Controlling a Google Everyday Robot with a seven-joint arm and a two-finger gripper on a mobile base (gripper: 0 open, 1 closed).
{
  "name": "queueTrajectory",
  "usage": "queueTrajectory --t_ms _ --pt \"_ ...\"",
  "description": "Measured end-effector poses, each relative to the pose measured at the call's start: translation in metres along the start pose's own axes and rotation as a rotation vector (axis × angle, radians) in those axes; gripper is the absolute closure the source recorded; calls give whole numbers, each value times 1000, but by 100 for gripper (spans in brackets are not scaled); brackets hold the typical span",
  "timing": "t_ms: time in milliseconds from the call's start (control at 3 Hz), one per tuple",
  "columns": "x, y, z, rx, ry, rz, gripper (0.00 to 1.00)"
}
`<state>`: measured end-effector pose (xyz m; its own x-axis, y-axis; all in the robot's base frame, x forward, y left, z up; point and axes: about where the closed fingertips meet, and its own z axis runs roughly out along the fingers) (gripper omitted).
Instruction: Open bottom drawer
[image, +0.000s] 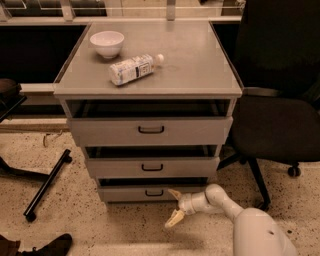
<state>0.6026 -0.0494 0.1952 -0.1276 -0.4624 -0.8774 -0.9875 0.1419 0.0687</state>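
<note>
The grey cabinet (150, 87) has three drawers. The bottom drawer (125, 194) is the lowest flat grey front, with a small black bracket handle (154, 192). It stands slightly out, with a dark gap above it. My gripper (174, 206) is low, just right of the handle and in front of the drawer front. It is open, with one tan fingertip (175, 193) near the handle's right end and the other lower down, toward the floor. It holds nothing. My white arm (220, 200) reaches in from the lower right.
A white bowl (107, 43) and a lying plastic bottle (134, 69) sit on the cabinet top. A black office chair (277, 115) stands close on the right. A black chair base leg (47, 184) lies on the speckled floor at left.
</note>
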Motion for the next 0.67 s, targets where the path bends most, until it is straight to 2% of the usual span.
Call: queueTrajectory --t_ms 333,667 --pt "4 -28 -17 56 4 -11 0" --pt "4 -28 -17 56 4 -12 0"
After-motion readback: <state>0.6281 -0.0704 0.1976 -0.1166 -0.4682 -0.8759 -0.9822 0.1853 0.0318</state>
